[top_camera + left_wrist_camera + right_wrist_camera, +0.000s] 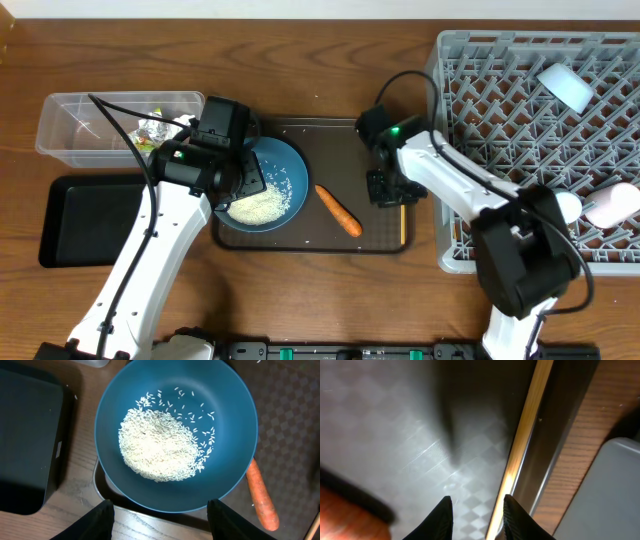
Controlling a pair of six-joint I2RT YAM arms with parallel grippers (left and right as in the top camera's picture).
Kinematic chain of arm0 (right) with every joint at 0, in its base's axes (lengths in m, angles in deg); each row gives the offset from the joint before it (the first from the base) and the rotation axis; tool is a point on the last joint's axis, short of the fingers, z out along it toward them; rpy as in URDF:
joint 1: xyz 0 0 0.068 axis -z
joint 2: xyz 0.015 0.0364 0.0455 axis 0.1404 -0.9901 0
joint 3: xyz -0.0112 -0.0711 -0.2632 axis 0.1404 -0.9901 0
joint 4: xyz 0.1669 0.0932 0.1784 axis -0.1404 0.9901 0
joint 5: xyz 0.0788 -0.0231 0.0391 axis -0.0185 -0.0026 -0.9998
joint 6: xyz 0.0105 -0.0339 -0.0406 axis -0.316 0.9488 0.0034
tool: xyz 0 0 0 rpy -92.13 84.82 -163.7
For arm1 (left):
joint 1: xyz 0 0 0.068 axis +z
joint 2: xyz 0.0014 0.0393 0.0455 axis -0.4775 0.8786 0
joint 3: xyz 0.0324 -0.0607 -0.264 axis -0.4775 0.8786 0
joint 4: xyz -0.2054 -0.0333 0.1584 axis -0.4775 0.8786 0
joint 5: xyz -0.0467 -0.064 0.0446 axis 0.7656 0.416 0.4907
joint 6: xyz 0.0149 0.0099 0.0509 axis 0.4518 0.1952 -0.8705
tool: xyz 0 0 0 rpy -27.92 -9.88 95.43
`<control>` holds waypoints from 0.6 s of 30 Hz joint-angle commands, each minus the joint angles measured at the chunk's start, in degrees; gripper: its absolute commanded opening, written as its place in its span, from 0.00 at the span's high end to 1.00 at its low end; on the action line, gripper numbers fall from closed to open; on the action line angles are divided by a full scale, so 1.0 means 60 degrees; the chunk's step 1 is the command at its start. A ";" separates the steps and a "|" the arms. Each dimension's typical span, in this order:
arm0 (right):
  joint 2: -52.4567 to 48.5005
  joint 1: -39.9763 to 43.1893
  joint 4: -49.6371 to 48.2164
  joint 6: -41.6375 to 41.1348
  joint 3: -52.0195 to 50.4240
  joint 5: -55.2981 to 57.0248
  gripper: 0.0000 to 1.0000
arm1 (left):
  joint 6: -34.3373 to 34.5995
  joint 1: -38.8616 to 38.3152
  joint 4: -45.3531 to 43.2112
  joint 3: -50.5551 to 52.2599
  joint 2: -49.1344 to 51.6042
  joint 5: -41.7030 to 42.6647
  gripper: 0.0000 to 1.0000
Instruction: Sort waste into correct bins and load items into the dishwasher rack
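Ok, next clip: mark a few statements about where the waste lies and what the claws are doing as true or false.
1. The heap of white rice lies in the round blue dish. True.
2. The crumpled silver foil sits in the clear rectangular plastic tub. True.
3. The small orange carrot lies in that tub. False: it lies on the dark brown serving tray, beside the dish.
4. The left claw is shut on the dish. False: its jaws stand wide apart by the dish's rim.
5. The right claw sits low beside the thin wooden chopstick at the tray's edge. True.
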 commanded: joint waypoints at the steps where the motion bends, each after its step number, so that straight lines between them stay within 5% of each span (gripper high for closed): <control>1: -0.0393 -0.0029 0.0040 -0.0627 -0.0007 0.0361 0.72 | -0.0069 0.0025 0.0055 0.0047 -0.0069 -0.0055 0.39; 18: -0.0572 -0.0036 -0.0692 -0.1297 -0.1064 0.0200 0.74 | -0.0310 0.0025 0.0058 0.0047 -0.0069 -0.0055 0.39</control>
